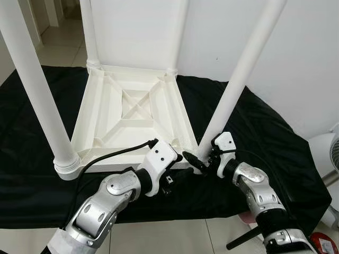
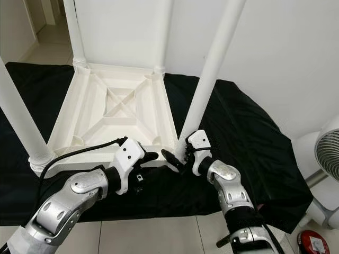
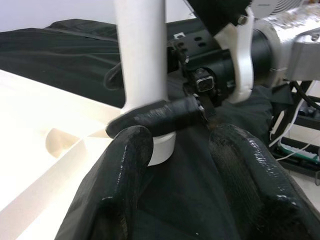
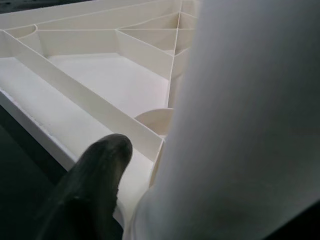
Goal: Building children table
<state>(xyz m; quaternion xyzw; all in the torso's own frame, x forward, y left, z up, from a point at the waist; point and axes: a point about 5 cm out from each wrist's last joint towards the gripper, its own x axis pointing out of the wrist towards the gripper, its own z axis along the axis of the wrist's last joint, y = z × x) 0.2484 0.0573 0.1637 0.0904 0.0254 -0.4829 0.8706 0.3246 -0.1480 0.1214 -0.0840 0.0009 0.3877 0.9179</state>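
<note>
The white children's table (image 1: 106, 90) lies upside down on a black cloth (image 1: 265, 137), all its legs pointing up. My right gripper (image 1: 200, 159) is at the base of the near right leg (image 1: 233, 90). One of its fingers (image 3: 160, 116) crosses the front of the leg just above the collar, and the grip looks shut on the leg. The leg (image 4: 240, 120) looms close in the right wrist view, with one finger (image 4: 95, 175) beside it. My left gripper (image 3: 182, 165) stands open just left of that corner, at the table's front edge, holding nothing.
The near left leg (image 1: 37, 84) and two far legs (image 1: 89, 32) stand tall around the work area. A white wall is close behind. A white fan (image 1: 328, 153) and a red object (image 1: 323, 243) sit on the tiled floor at the right.
</note>
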